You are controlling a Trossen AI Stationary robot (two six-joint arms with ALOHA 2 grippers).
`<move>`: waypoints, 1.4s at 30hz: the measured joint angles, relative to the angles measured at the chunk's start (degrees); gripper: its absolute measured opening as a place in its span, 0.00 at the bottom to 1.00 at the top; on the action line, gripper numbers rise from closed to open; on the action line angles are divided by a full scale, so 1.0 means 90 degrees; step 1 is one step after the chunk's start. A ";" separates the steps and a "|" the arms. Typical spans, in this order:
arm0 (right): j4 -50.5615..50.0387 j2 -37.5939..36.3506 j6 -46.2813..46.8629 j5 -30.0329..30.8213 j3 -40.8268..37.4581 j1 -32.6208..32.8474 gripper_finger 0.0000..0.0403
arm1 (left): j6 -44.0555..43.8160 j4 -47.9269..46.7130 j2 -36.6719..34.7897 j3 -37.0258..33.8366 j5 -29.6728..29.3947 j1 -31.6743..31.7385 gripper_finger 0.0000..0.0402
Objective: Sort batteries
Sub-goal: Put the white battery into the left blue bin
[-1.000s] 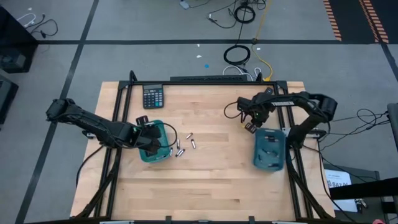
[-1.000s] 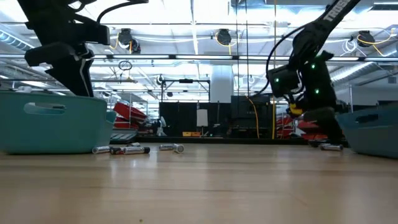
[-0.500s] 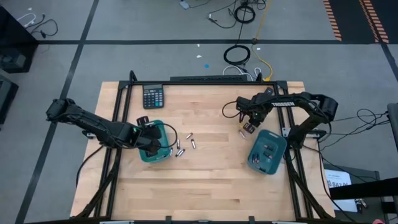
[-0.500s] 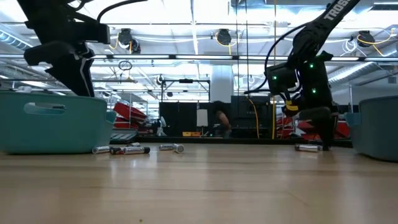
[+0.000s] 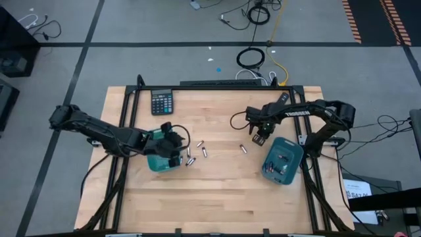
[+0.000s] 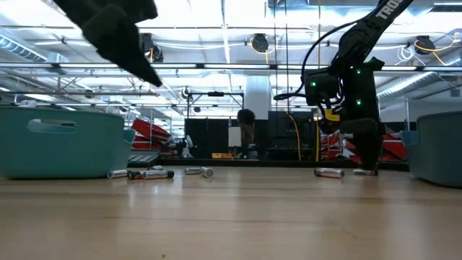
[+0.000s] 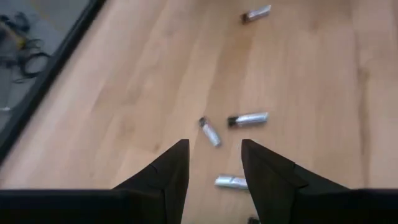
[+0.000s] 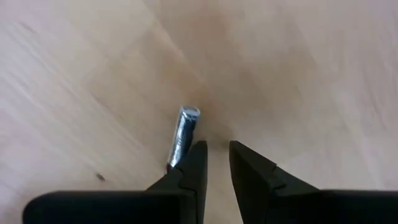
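Several small silvery batteries [image 5: 196, 153] lie on the wooden table just right of the left teal tray [image 5: 156, 161]. They show in the left wrist view as batteries [image 7: 247, 118]. My left gripper [image 5: 176, 145] hangs open above the tray's right rim, slanting down toward them; nothing is between its fingers [image 7: 214, 163]. My right gripper [image 5: 258, 136] points down at the table left of the right teal tray [image 5: 283, 164], its fingers a narrow gap apart with nothing in it. One battery [image 8: 182, 137] lies beside one finger; another battery [image 5: 243, 149] lies farther left. My right gripper stands with the outer side of one finger [image 8: 189, 168] next to the near end of a battery [image 8: 174, 158] that lies flat on the table. That finger hides the end, so I cannot tell whether they touch.
A black calculator [image 5: 162, 102] lies at the far left of the table. The right tray sits askew near the right edge with small things in it. Bare wood stretches between the two groups of batteries and toward the near edge.
My left gripper has tipped upward and swung out from over its tray toward the loose batteries. My right gripper has gone toward the table's left, away from the right tray, which has turned askew. One battery has travelled along the table toward the left.
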 joint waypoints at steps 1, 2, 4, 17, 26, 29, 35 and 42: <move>0.0090 0.0000 0.0045 -0.0054 0.0000 0.0048 0.15 | 0.0023 0.0110 0.0056 0.0000 0.0124 0.0022 0.39; 0.0190 0.0000 0.0075 -0.0131 0.0000 0.0091 0.15 | 0.0096 0.0200 0.0142 0.0000 0.0266 0.0028 0.39; 0.0358 0.0000 0.0105 -0.0290 0.0000 0.0195 0.15 | 0.0192 0.0476 0.0422 0.0000 0.0476 0.0016 0.39; 0.1114 -0.0114 0.0213 -0.1223 0.0421 0.0912 0.15 | 0.0619 0.1439 0.2430 0.0695 0.0886 -0.0235 0.39; 0.1065 -0.0268 0.1079 -0.1334 0.0724 0.3060 0.13 | 0.0660 0.1138 0.3096 0.1440 0.1332 -0.0340 0.39; 0.1092 -0.0111 0.1664 -0.1068 0.0803 0.3779 0.10 | 0.0626 0.1203 0.3089 0.1440 0.1229 -0.0265 0.39; 0.1088 0.0636 0.2292 -0.0624 0.1025 0.4414 0.06 | 0.0423 0.1199 0.3089 0.1440 0.1193 -0.0204 0.39; 0.0771 0.1480 0.2300 -0.0487 0.1358 0.4590 0.06 | 0.0308 0.1123 0.3167 0.1443 0.1958 -0.0578 0.39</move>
